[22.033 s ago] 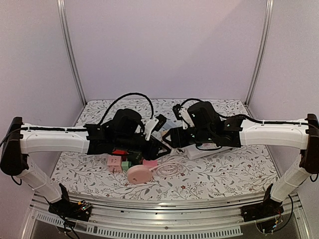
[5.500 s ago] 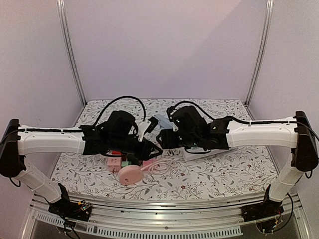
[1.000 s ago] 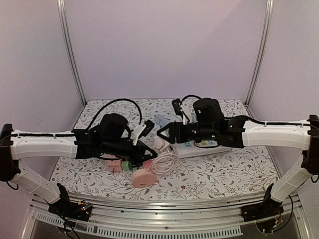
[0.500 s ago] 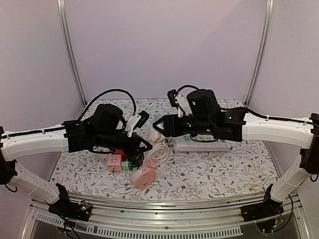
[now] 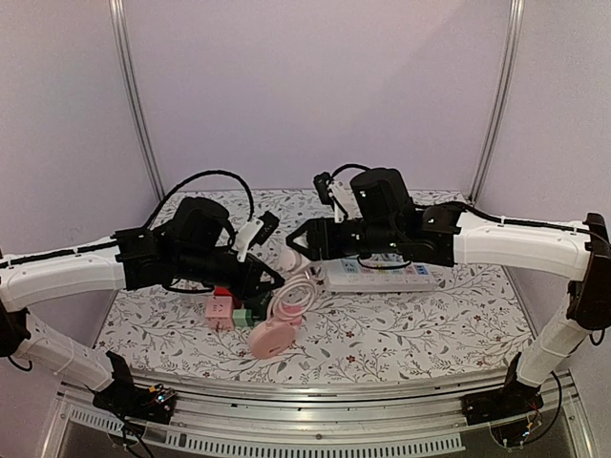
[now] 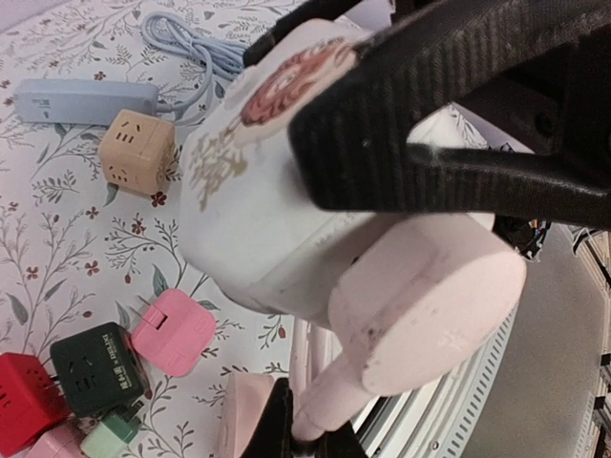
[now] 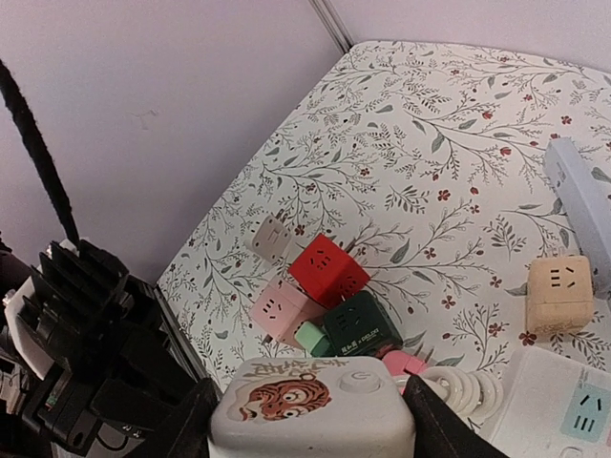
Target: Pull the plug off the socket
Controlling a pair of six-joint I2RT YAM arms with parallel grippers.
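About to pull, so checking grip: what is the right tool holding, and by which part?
The white tiger-print socket, clamped across two opposite sides by the right tool; pink plug not yet out.

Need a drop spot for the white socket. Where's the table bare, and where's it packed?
Bare: the near-right table, between the white power strip and its front edge; also the near-left corner. Packed: centre-left, where the cube sockets and the pink cord reel sit together.

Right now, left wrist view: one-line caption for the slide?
Right gripper holds the tiger-print white socket while left gripper pinches the neck of the pink plug seated in it.
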